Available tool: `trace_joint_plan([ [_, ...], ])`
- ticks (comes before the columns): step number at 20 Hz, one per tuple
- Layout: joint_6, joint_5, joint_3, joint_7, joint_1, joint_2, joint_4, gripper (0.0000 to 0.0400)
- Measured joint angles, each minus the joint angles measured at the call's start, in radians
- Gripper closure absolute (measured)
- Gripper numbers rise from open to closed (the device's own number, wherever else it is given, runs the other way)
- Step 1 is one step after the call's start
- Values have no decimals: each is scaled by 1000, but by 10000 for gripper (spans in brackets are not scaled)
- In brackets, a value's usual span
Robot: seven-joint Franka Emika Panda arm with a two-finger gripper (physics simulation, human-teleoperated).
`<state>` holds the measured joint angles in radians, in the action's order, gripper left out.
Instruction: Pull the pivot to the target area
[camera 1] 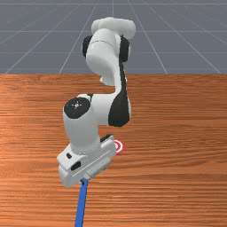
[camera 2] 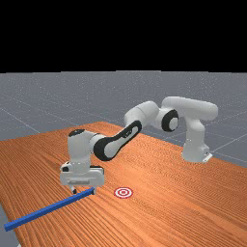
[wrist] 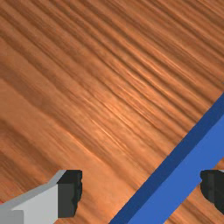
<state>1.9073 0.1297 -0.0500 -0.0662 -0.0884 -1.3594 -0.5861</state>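
Note:
In the far view my gripper (camera 2: pixel 83 192) is low over the table with its fingers apart, at the near end of a long blue bar (camera 2: pixel 48 209). The front view has my gripper's hand (camera 1: pixel 86 164) above the end of the blue bar (camera 1: pixel 81 206), which runs to the bottom edge. Between the open fingers of my gripper (wrist: pixel 142 191), the wrist view has the blue bar (wrist: pixel 175 175) crossing diagonally, closer to one finger; contact I cannot tell. The red-and-white target (camera 2: pixel 123 193) lies flat, the target (camera 1: pixel 118 146) partly behind my hand in the front view.
The orange-brown table (camera 1: pixel 177 177) spreads around the arm. In the far view the bar's far end reaches the table's left edge, and the arm's base (camera 2: pixel 195 152) stands at the right.

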Motion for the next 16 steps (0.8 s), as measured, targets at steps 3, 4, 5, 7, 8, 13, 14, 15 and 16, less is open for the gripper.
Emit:
trace_joint_plan([
  [3,33,7,-4,26,2,35,-67,0],
  [4,62,11,-7,38,3,66,-128,0],
  [5,82,12,-7,30,4,91,-173,0],
  [7,132,16,-8,23,8,149,-282,0],
  [8,85,6,-5,-2,5,135,-245,0],
  [13,220,21,0,-36,-12,197,-378,0],
  [14,216,21,-1,-40,-17,194,-373,0],
  [15,144,17,-9,-7,-18,153,-291,0],
  [16,150,20,-11,8,-17,145,-286,0],
])
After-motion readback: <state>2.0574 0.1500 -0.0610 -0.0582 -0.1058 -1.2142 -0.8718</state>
